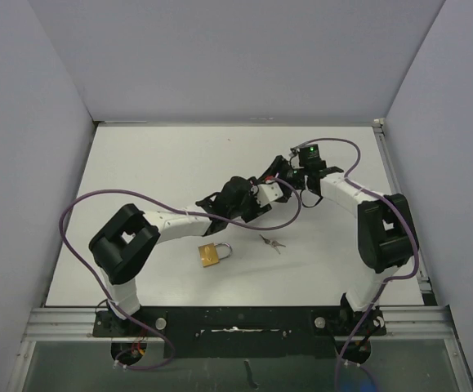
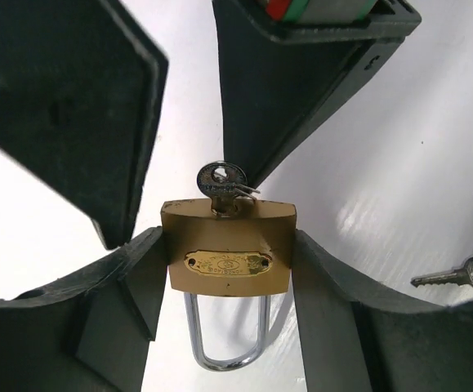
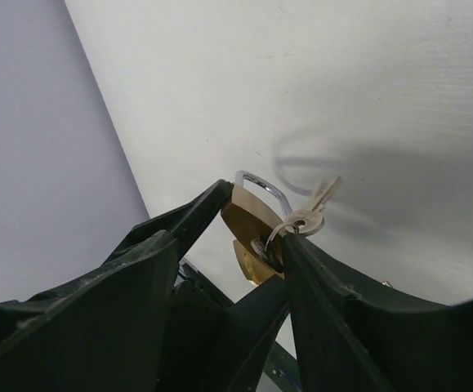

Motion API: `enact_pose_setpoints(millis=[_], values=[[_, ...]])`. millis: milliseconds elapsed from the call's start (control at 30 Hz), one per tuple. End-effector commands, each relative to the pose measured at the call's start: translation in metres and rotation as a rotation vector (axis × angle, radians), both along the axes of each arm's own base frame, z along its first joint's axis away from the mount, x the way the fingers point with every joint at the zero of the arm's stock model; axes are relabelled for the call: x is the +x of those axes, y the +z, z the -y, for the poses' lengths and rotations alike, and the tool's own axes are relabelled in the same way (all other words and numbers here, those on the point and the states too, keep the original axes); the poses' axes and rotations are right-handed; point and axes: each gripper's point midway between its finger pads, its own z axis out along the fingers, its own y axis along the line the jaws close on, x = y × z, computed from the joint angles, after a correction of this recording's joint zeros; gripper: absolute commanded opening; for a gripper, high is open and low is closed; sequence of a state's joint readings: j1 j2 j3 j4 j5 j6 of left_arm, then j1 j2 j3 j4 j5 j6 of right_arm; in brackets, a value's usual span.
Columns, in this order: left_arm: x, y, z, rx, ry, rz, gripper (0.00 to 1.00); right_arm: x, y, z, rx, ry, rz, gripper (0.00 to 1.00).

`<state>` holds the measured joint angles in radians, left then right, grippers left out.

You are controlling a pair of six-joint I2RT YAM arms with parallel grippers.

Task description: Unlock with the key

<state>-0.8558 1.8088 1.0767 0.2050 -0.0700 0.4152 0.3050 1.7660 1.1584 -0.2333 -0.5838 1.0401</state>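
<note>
arms meet over the middle of a white counter (image 1: pixel 138 163), seen from above and from both wrists. at left, the left arm (image 1: pixel 167 222) stretches inward. the left jaws pinch a brass padlock (image 2: pixel 228 257) by the two sides of its body and hold it clear of the counter, its steel shackle (image 2: pixel 224 343) pointing back toward the wrist camera. a silver key (image 2: pixel 221 178) sits in the keyhole on the padlock's far end, with a ring and a second key (image 3: pixel 322 196) hanging from it. on the counter, nearer the bases than the left forearm, a second brass padlock (image 1: pixel 211 255) lies flat with its shackle to the right. a little right of it, apart, lies a small bunch of spare keys (image 1: pixel 273 242). at right, the right arm (image 1: pixel 346 196) bends in toward the held padlock. the right jaws stand spread, one finger on either side of the key's head. one fingertip is just beside the head; whether it touches cannot be told.
</note>
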Motion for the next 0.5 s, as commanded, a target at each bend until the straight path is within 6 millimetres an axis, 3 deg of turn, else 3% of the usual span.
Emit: enact_pose_setpoints(millis=[0,233,367,467], values=[[0.024,0.063,0.031,-0.184,-0.024,0.108,0.0,0.018,0.046,0.011,0.136,0.03,0.157,0.57],[0.044,0.052,0.012,-0.167,0.044,0.078,0.0,0.037,0.053,0.064,0.187,-0.034,0.228,0.73],[0.056,0.053,-0.004,-0.182,0.104,0.049,0.0,0.044,0.046,0.095,0.21,-0.071,0.271,0.75],[0.068,0.061,-0.02,-0.224,0.183,0.031,0.0,0.044,0.04,0.102,0.156,-0.055,0.315,0.75]])
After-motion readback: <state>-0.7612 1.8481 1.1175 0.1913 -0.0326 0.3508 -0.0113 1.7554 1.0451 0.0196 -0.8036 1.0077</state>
